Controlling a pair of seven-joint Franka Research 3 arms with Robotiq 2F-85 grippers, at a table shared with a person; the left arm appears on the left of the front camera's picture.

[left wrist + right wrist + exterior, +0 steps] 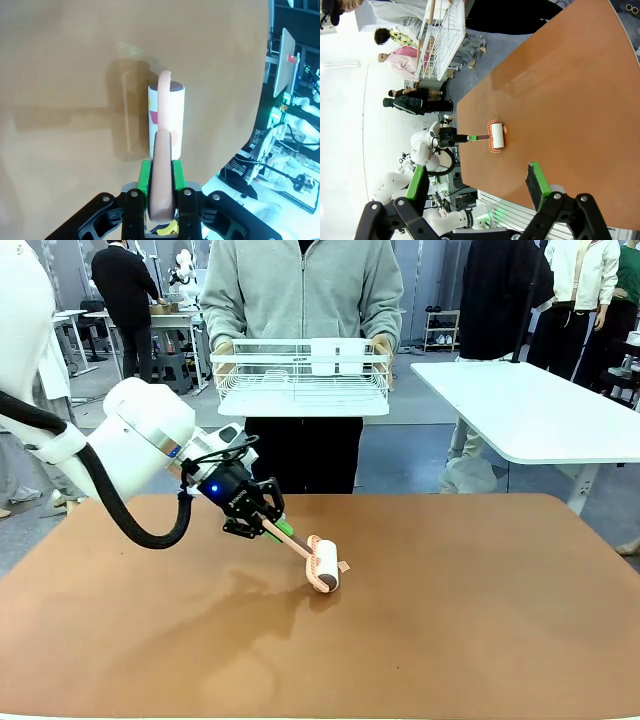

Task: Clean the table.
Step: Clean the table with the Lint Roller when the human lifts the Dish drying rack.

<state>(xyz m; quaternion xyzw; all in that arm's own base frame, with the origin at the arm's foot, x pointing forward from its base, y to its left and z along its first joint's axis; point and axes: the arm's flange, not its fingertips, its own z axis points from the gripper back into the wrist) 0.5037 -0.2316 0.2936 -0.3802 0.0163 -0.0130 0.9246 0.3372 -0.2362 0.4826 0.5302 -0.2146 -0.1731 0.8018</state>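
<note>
My left gripper (278, 527) is shut on the peach handle of a lint roller (322, 565), whose white roll rests on the reddish-brown table (480, 620) near the middle. Seen from the left wrist, the handle runs up between the green pads (144, 178) to the lint roller (166, 117), with the table (60, 75) beneath. My right gripper (477, 182) hangs open high over the table (570, 100), with nothing between its fingers, and looks down on the lint roller (496, 137) and the left gripper (454, 137).
At the far side a person stands holding a white wire basket (300, 375) in both hands. A white-topped table (540, 410) stands at the back right. Other people stand farther off.
</note>
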